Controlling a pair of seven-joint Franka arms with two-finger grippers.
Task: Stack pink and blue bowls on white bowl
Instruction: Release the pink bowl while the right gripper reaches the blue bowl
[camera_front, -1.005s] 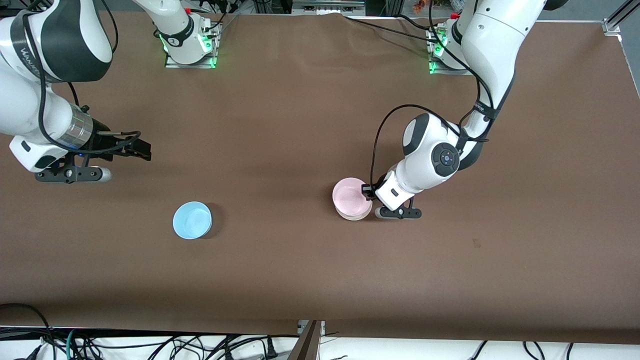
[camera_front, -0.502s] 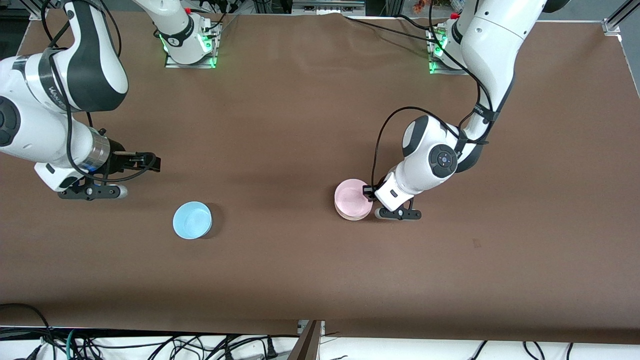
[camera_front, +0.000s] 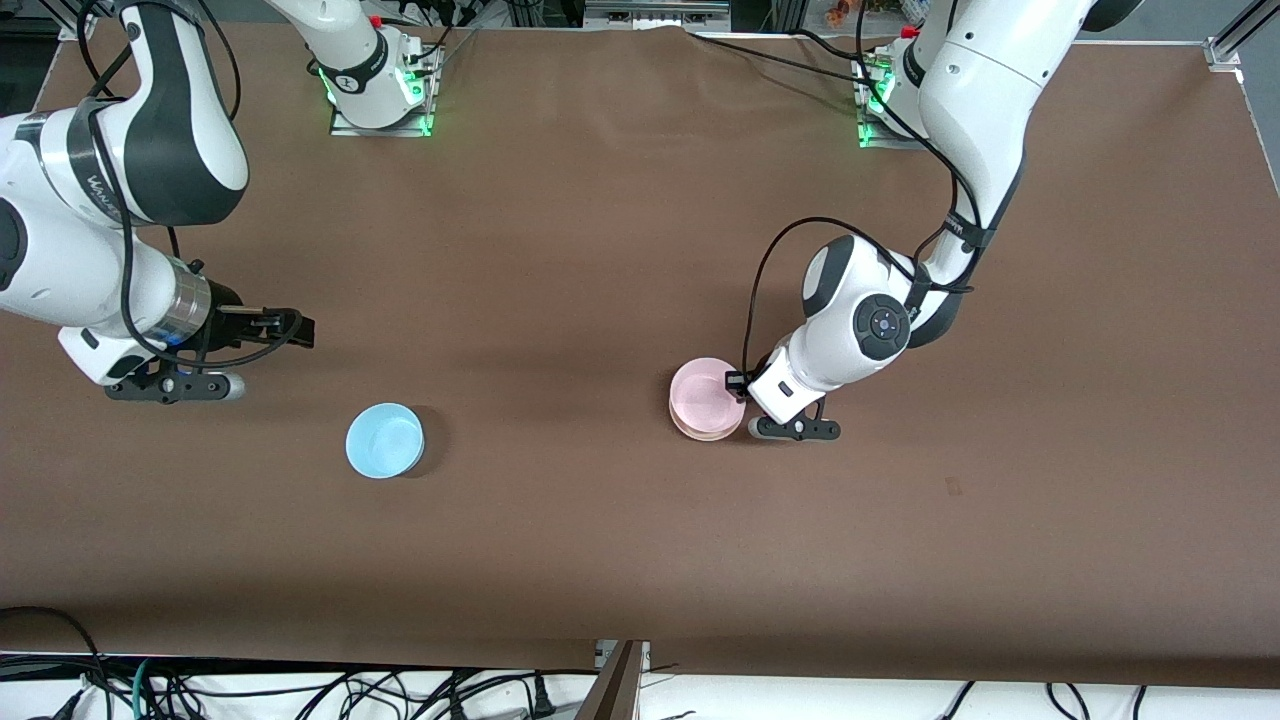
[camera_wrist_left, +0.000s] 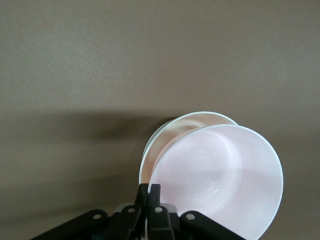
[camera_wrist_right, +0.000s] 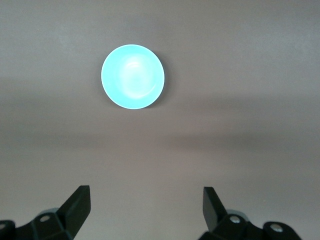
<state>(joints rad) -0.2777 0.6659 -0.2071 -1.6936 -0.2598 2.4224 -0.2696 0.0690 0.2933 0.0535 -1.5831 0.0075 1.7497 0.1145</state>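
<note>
Three bowls, one of each colour — all small, round, shallow, glossy plastic. The pink bowl (camera_front: 704, 396) sits in the white bowl (camera_front: 708, 432) near the middle of the brown matte table (camera_front: 600, 520), tilted in it, with the white rim (camera_wrist_left: 165, 131) showing beside it. The left gripper (camera_front: 741, 388) has its jaws pressed together, pinching the pink bowl's rim. The blue bowl (camera_front: 384, 440) stands alone, well apart toward the right arm's end. The right gripper (camera_front: 297, 330) hangs over bare table near that end's edge — jaws spread wide, its fingertips (camera_wrist_right: 80, 200) clear of the blue bowl.
</note>
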